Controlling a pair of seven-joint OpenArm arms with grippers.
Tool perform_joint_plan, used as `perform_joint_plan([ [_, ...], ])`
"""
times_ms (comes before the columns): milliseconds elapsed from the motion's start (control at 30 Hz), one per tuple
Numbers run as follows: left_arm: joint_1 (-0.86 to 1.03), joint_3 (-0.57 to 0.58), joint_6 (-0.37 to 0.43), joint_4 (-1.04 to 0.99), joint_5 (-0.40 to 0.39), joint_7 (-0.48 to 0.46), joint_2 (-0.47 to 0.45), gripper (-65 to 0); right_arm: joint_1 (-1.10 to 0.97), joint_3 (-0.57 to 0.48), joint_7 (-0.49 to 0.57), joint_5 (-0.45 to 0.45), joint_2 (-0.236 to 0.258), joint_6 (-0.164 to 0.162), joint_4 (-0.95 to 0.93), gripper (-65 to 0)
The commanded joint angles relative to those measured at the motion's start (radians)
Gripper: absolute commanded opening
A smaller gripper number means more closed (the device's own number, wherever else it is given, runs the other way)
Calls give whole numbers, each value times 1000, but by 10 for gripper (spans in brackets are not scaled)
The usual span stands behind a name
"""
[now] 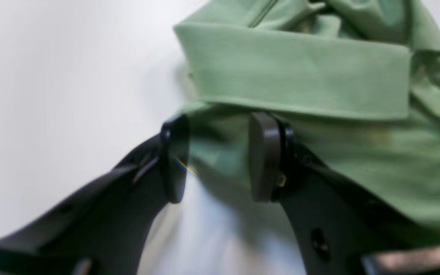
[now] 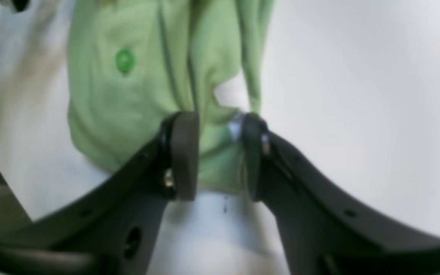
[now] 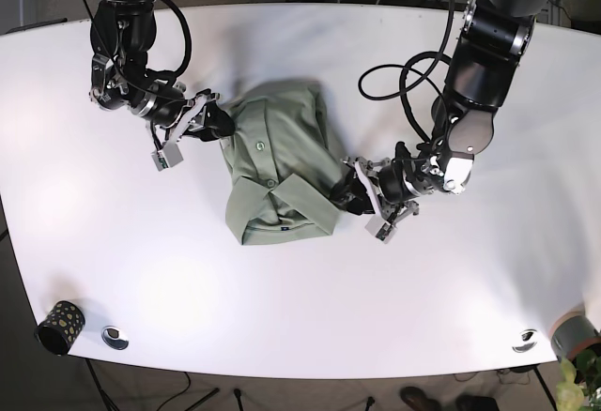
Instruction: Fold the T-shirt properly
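The green T-shirt (image 3: 280, 169), a polo with a collar and buttons, lies bunched and partly folded at the middle of the white table (image 3: 300, 280). My right gripper (image 3: 218, 126) is at its upper left edge. In the right wrist view the right gripper (image 2: 218, 156) pinches gathered fabric of the shirt (image 2: 128, 95) near a green button. My left gripper (image 3: 346, 191) is at the shirt's right edge. In the left wrist view the left gripper (image 1: 219, 156) has shirt fabric (image 1: 300, 72) between its fingers, under a folded band.
A dark patterned cup (image 3: 58, 325) and a small round object (image 3: 115, 337) stand at the front left corner. Another small round object (image 3: 524, 340) and a potted plant (image 3: 575, 385) are at the front right. Cables (image 3: 394, 83) hang from the left arm.
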Motion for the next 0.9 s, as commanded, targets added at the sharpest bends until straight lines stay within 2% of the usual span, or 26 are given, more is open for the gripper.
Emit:
perform_joint_plan([
  [0,-32,-9,-40,54,-14,-16,-22,-415,14,1,20,24,8,11,34,-463],
  [300,14,-15,-56,289,-14,-11,-48,-415,-9,6,-29,18,11,2,199,-463],
  [367,37,-29,-51,343,-11,22,-47,-415,-7,6,-25,18,38,-29,199,-463],
  [433,57,-50,-27,389,-11,58,-44,-415,5,1,-8,15,54,-69,178,-463],
  [500,85,-61,24,436,-11,81,-41,-415,16,-1,6,-9,64,-90,153,-463],
  [667,145,-61,158,519,-11,84,1,-411,44,-2,23,-155,58,-90,121,-463],
  [767,183,-61,233,542,-11,84,21,-336,45,-2,23,-249,17,-89,116,-463],
  [867,208,-60,296,548,-11,84,42,-244,40,-7,23,-293,-14,-87,121,-463],
])
